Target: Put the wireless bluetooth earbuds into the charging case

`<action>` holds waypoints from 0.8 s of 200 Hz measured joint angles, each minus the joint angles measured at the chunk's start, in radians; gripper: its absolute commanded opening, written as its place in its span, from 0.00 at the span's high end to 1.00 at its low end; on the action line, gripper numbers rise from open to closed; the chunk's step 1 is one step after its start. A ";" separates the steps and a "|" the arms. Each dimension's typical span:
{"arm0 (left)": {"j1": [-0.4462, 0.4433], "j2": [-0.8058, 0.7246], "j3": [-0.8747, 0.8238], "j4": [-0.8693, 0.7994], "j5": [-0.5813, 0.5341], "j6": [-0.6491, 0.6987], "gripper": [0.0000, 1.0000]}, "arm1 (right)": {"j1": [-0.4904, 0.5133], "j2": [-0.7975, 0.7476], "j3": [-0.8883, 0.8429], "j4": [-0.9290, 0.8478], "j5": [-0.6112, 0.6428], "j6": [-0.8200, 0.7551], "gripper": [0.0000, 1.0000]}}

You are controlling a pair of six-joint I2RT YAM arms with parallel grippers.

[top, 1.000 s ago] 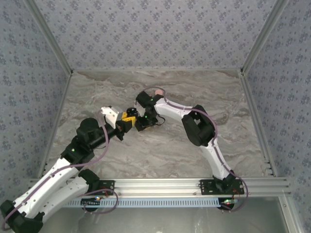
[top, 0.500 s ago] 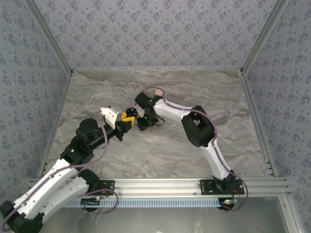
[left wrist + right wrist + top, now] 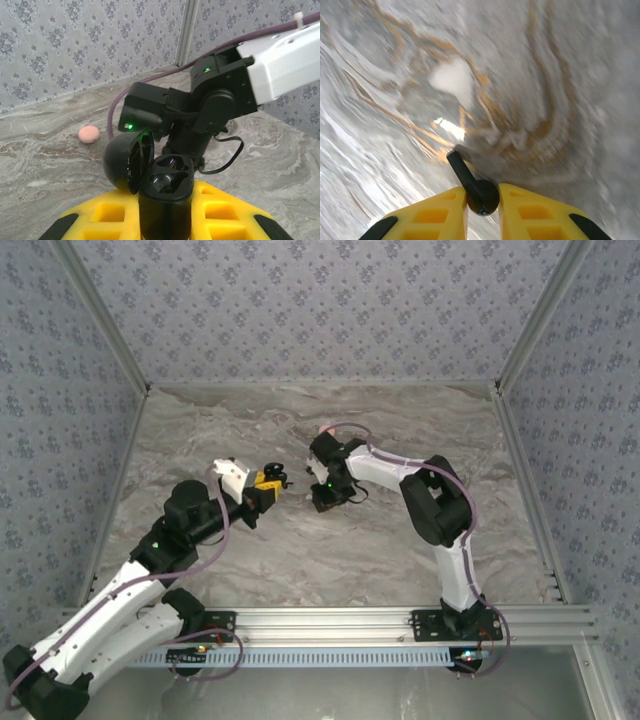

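Two arms meet near the centre of the grey marbled desk (image 3: 300, 560), seen from the top camera: the left arm's jaws sit just left of centre and the right arm's jaws just right of it, a little apart.

The left jaws, yellow-padded, are clamped tight on a glossy black plastic charging case (image 3: 165, 205). From the left wrist camera it stands upright at the bottom centre of the frame between the pads. Its rounded lid (image 3: 122, 160) is swung open to the left, and two dark wells in the body face up. Behind it, in the middle of that frame, stands the black wrist of the right arm (image 3: 220, 100) with a green light on it. A small round pink piece (image 3: 89, 134) lies on the desk at centre left, well apart from the case.

The right jaws are pinched together on a tiny black earbud (image 3: 481, 196) with a rounded head and a thin stem. From the right wrist camera it is at the bottom centre of the frame, its head gripped between the yellow pads and its stem pointing to the upper left. The desk behind is blurred, and I cannot tell whether the stem touches it.
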 measured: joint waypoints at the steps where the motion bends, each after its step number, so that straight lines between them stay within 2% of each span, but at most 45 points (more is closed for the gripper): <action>1: 0.000 0.002 0.000 0.000 0.000 0.000 0.85 | -0.001 -0.003 -0.005 0.000 0.000 -0.002 0.78; 65: 0.000 0.060 0.000 0.028 0.024 -0.008 0.85 | -0.072 -0.144 -0.211 -0.006 0.002 -0.051 0.75; 120: 0.000 0.084 0.000 0.052 0.035 -0.016 0.84 | -0.097 -0.168 -0.227 -0.015 0.020 -0.063 0.58; 160: 0.000 0.088 0.000 0.059 0.045 -0.018 0.85 | -0.093 -0.231 -0.228 -0.021 0.033 -0.062 0.55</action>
